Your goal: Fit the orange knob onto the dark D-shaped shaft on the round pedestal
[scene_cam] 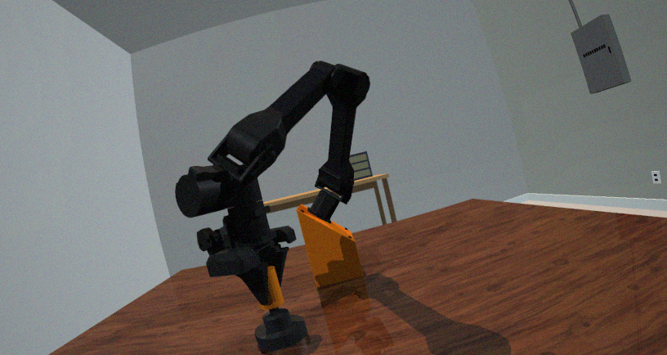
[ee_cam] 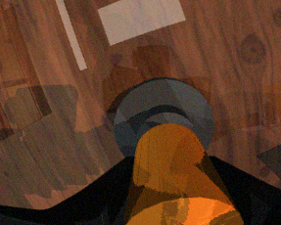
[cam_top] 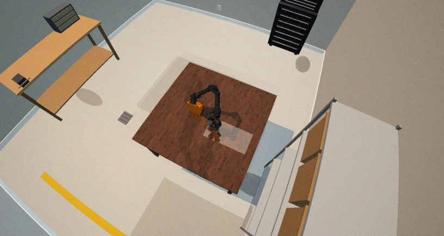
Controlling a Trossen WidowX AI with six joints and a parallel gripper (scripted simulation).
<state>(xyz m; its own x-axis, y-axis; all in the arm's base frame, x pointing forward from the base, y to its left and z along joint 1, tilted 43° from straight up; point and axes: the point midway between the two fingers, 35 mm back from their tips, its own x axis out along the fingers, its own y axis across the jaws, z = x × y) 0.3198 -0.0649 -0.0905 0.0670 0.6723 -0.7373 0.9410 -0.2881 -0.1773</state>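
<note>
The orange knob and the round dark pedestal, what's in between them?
A short bit of dark shaft: the exterior view shows it between the orange knob and the round dark pedestal.
</note>
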